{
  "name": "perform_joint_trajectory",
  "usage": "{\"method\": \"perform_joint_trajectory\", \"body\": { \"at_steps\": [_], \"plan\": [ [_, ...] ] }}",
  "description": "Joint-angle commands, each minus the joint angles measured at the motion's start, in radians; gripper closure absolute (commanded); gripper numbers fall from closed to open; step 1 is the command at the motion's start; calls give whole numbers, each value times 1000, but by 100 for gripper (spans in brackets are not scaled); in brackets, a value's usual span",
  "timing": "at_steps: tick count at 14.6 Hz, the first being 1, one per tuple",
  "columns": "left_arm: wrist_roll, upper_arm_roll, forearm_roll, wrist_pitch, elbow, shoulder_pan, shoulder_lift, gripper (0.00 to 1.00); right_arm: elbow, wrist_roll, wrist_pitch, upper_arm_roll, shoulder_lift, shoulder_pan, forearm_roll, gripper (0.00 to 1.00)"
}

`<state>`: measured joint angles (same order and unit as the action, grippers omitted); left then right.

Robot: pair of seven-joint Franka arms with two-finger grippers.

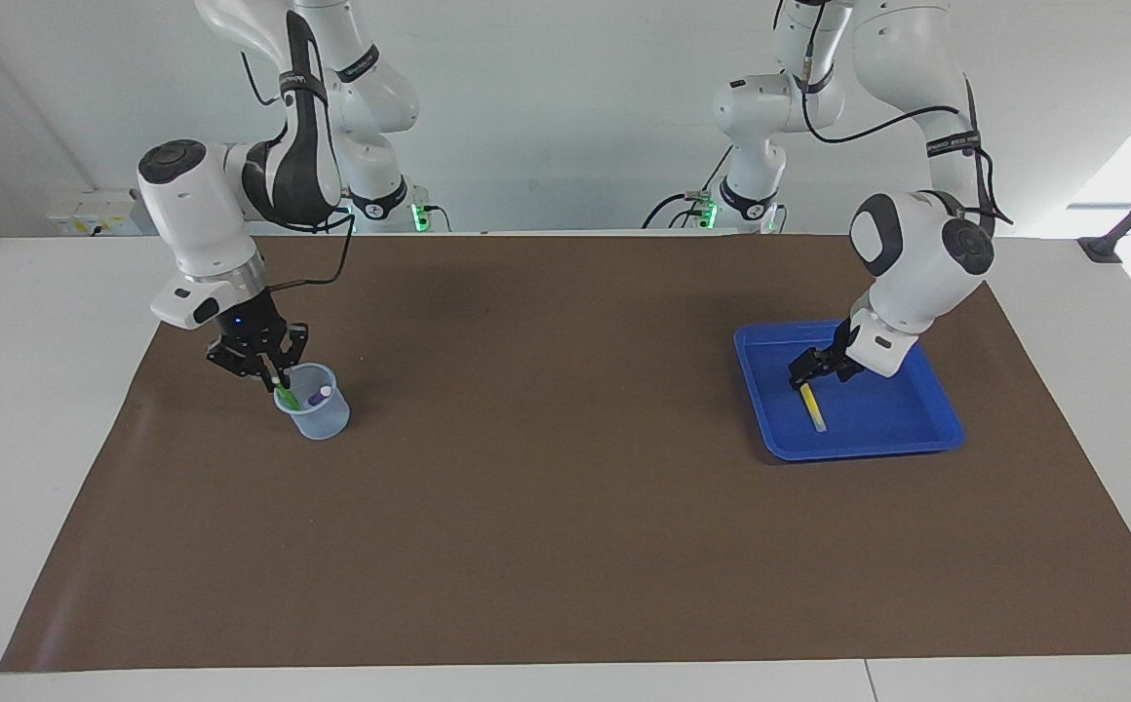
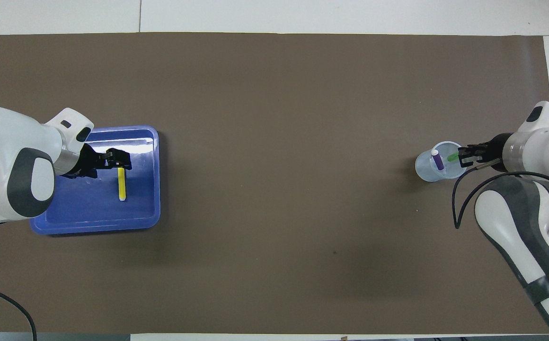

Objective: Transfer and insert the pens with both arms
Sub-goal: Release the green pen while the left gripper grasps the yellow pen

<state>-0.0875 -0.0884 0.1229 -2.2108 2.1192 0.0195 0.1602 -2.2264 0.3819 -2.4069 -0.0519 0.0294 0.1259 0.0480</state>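
Facing view: left pincer (image 1: 812, 369) spread apart, low in blue tray (image 1: 936, 429), directly over upper end of yellow pen (image 1: 811, 407), long axis running away from it toward tray's outer edge. Right pincer (image 1: 273, 373) clamped on green pen (image 1: 285, 395), tip inside clear cup (image 1: 317, 419) beside purple pen (image 1: 319, 395).

Overhead view: left pincer (image 2: 118, 160) at yellow pen (image 2: 121, 183)'s farther end; right pincer (image 2: 461, 156) gripping green pen (image 2: 453, 157) over cup rim.

One camera sits high across the bench (image 1: 565, 585) and faces me, well back, taking in my arms and the wall. The other hangs above my own end, looking steeply down and forward. Both share the whole brown mat (image 2: 274, 94), turned half round.
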Motion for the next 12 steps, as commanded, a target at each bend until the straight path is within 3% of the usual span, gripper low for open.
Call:
{"method": "perform_joint_trajectory", "body": {
  "at_steps": [1,3,4,6,8,11,12],
  "plan": [
    [25,-8,-100,-47,-4,-4,47,5,-10,5,-20,-14,-8,21,-19,100],
    [26,-8,-135,-61,-4,-7,65,9,-9,0,-21,-14,-9,21,-17,100],
    [26,-8,-135,-70,-5,-9,70,14,-7,0,-21,-14,-11,23,-16,95],
    [26,-8,-135,-72,-10,-9,71,20,-2,-2,-21,-13,-13,27,-14,56],
    [26,-8,-135,-75,-13,-9,74,25,5,-2,-21,-13,-16,38,-8,35],
    [25,-8,-135,-75,-19,-12,87,42,34,-55,-38,-13,-34,46,-4,3],
    [25,-8,-135,-75,-19,-12,87,49,51,-102,-28,-13,-40,46,-4,0]
  ]
}}
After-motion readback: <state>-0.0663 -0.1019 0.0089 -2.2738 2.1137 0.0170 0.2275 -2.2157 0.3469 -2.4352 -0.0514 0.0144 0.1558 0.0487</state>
